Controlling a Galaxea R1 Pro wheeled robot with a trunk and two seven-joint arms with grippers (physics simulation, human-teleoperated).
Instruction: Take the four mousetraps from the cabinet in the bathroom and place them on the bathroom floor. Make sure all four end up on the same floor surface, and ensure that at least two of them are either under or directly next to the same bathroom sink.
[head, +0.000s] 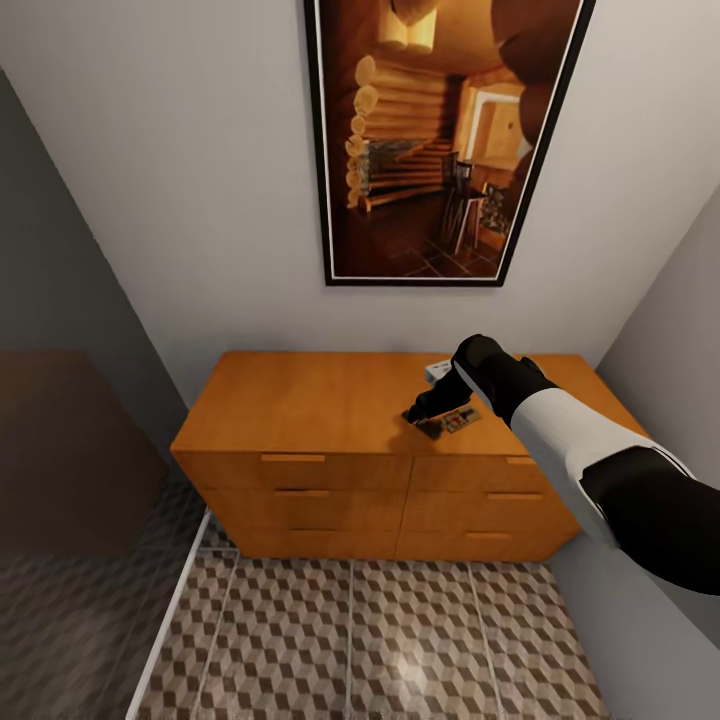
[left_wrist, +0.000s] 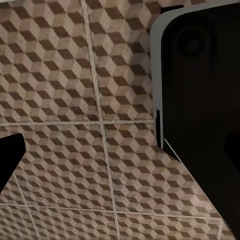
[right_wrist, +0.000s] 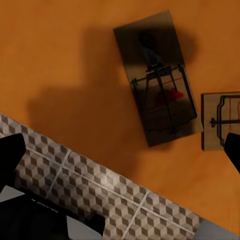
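Cabinet (head: 300, 410): standing against the wall under a framed picture (head: 440, 140), drawers closed.
Mousetraps: lying on the cabinet top toward its right half; one mousetrap (right_wrist: 157, 80) is sitting in shadow below the right gripper (head: 425, 408), a second mousetrap (right_wrist: 220, 121) is lying just beside it, touching it at the corner.
Right gripper: hovering over the cabinet top above the traps, fingers spread apart, gripping nothing.
Left gripper: fingertip (left_wrist: 9, 160) showing at the frame edge; finger state cannot be determined.
Bathroom floor (head: 380, 640): cube-pattern tiles lying in front of the cabinet.
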